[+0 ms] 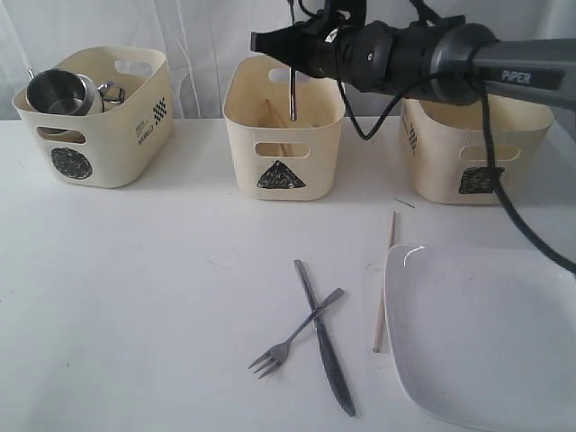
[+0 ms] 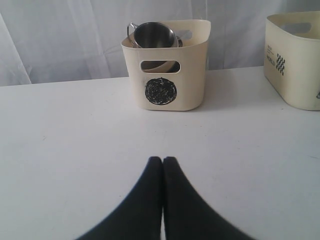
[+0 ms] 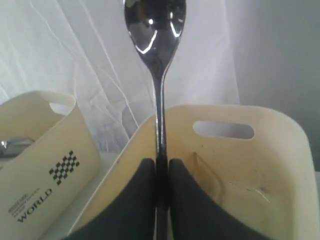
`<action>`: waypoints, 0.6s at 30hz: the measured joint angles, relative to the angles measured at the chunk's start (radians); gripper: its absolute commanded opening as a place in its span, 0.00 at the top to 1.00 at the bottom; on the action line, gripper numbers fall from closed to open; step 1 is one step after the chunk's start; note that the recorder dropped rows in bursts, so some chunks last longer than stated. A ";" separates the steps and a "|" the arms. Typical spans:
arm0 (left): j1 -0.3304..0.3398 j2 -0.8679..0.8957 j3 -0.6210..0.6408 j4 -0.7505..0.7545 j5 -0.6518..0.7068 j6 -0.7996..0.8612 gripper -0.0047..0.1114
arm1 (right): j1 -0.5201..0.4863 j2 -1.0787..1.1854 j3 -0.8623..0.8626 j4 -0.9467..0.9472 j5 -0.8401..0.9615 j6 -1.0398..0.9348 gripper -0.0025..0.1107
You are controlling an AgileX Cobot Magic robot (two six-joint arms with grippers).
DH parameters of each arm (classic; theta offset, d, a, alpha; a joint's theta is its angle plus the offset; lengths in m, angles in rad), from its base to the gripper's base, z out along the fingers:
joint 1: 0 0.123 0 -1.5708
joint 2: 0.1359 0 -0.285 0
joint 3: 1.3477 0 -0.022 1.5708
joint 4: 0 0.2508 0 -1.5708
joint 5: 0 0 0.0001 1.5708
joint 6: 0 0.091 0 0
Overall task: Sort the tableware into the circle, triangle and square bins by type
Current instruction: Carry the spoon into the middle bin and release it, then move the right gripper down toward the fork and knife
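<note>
Steel spoon (image 3: 155, 30), mirror-bright, thin-handled

The spoon (image 3: 156, 30) is polished metal with a mirror finish. The mug (image 1: 58, 93), at 10 o'clock on the matt white table (image 1: 135, 297), is satin steel. The fork (image 1: 288, 344) and knife (image 1: 326, 346) are dull grey metal. The chopstick (image 1: 384, 281) is bare pale wood. The plate (image 1: 486, 333), at 4 o'clock, is glossy white. The bins (image 1: 243, 153) are smooth cream plastic.

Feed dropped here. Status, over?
Left gripper shut, empty. Right gripper shut on spoon, over triangle bin. Nothing in the way.
</note>
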 measured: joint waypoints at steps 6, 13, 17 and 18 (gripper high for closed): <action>0.000 0.000 0.000 0.000 0.000 0.000 0.96 | 0.000 0.048 -0.079 -0.002 0.149 -0.088 0.61; 0.000 0.000 0.000 0.000 0.000 0.000 0.96 | 0.002 -0.071 -0.016 -0.081 0.340 -0.081 0.67; 0.000 0.000 0.000 0.000 0.000 0.000 0.96 | 0.009 -0.219 0.146 -0.133 0.481 -0.045 0.67; 0.000 0.000 0.000 0.000 0.000 0.000 0.96 | 0.013 -0.254 0.182 -0.137 0.534 -0.042 0.67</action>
